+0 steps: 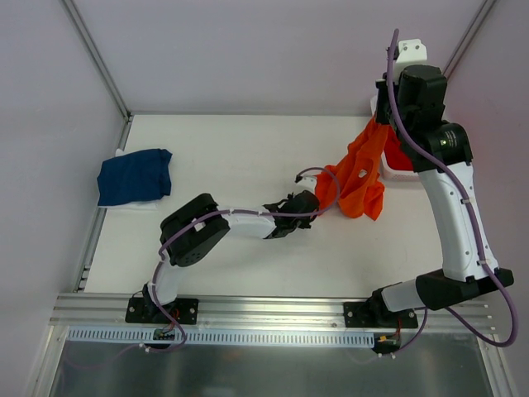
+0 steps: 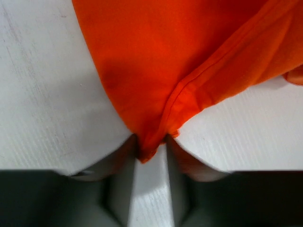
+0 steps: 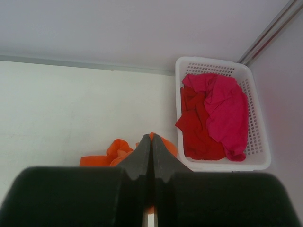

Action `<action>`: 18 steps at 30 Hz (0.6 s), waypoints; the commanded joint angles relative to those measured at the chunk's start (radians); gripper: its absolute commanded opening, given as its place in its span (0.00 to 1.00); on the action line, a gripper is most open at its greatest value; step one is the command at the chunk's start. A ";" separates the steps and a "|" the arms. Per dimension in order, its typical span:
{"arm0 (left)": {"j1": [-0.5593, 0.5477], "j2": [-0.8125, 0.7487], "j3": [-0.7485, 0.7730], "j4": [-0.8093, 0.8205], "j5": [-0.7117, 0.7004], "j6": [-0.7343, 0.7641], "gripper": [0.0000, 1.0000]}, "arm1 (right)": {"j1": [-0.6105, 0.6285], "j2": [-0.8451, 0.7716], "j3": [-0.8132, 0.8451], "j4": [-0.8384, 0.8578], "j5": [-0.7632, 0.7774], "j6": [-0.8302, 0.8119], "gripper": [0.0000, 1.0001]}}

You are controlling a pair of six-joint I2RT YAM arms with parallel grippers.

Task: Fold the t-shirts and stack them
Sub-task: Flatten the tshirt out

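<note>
The bright orange t-shirt (image 1: pixel 364 178) hangs stretched between my two grippers above the table's right half. My right gripper (image 1: pixel 382 116) is raised at the back right and is shut on the shirt's upper end; a bit of orange shows at its closed tips (image 3: pixel 151 139). My left gripper (image 1: pixel 318 201) is low over the table and is closing on a lower corner of the shirt (image 2: pixel 165 56), which is between its fingertips (image 2: pixel 151 149). A navy blue t-shirt (image 1: pixel 134 176) lies folded at the table's left edge. Magenta-pink (image 3: pixel 227 109) and red (image 3: pixel 196 127) shirts lie crumpled in the basket.
The white lattice basket (image 3: pixel 227 165) stands at the back right corner by the wall; in the top view its rim (image 1: pixel 397 175) is mostly hidden behind the right arm and the orange shirt. Metal frame posts stand at the back corners.
</note>
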 commanded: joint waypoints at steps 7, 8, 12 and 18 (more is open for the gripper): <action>0.012 -0.005 0.044 -0.070 -0.068 0.019 0.00 | -0.007 -0.038 -0.001 0.025 -0.007 0.011 0.01; 0.011 -0.012 0.041 -0.078 -0.097 0.022 0.00 | -0.007 -0.040 -0.001 0.023 -0.008 0.012 0.00; 0.011 -0.099 0.055 -0.170 -0.227 0.062 0.00 | -0.007 -0.043 -0.014 0.022 0.011 0.010 0.00; 0.018 -0.344 0.061 -0.285 -0.452 0.187 0.00 | -0.008 -0.109 -0.119 0.059 0.070 0.013 0.00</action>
